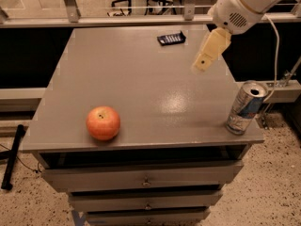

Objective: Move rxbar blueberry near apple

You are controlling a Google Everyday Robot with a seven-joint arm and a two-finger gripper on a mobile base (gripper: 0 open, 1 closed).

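The claw hangs over the table, whether open or closed I cannot tell, likely bound for the far-edge rxbar blueberry, well apart from the apple.

The gripper, in the upper right of the frame, is cream-beige; its arm is white. The rxbar blueberry, upper centre, is dark navy-black with rows of pale lettering. The apple, lower left, is red-orange with yellowish patches. The drink can, at right, is silver with blue markings. The table is plain grey. The floor is beige with dark speckles.
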